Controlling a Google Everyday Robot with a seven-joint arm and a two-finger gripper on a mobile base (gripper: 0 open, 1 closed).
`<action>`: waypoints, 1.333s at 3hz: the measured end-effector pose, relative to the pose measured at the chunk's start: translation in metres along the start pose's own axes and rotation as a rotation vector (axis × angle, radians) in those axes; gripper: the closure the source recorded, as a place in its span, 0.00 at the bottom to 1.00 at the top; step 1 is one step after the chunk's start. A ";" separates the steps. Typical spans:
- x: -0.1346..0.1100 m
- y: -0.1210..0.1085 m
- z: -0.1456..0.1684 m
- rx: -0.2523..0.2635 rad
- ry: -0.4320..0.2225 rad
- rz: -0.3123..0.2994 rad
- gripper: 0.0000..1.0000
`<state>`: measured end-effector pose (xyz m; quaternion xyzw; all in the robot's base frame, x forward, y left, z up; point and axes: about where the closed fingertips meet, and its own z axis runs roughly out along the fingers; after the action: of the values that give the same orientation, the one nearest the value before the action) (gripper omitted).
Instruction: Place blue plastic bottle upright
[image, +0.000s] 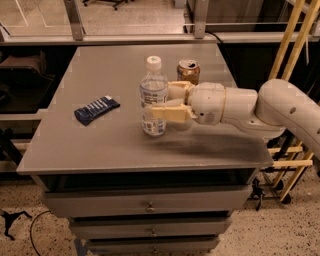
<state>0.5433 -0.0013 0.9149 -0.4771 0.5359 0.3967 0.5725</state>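
The blue plastic bottle (153, 85) is clear with a white cap and a white-and-pale-blue label. It stands upright on the grey table (100, 145), near the middle. My gripper (160, 102) reaches in from the right at the bottle's mid height. One cream finger (170, 113) crosses in front of the bottle's lower body and the other (177, 90) lies behind it. The fingers are spread open around the bottle. The bottle's base rests on the table top.
A tan drink can (188, 71) stands just behind my gripper, to the bottle's right. A flat dark blue wrapped bar (96, 109) lies on the table's left part. Yellow wooden poles (292, 45) lean at the right. Drawers (150, 205) sit below the table's front edge.
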 end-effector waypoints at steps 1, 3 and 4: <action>-0.001 0.001 0.002 -0.004 -0.001 -0.001 0.00; -0.007 0.000 -0.004 -0.024 0.033 0.006 0.00; -0.026 0.003 -0.030 -0.049 0.129 0.021 0.00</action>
<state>0.5305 -0.0286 0.9409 -0.5099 0.5670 0.3840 0.5206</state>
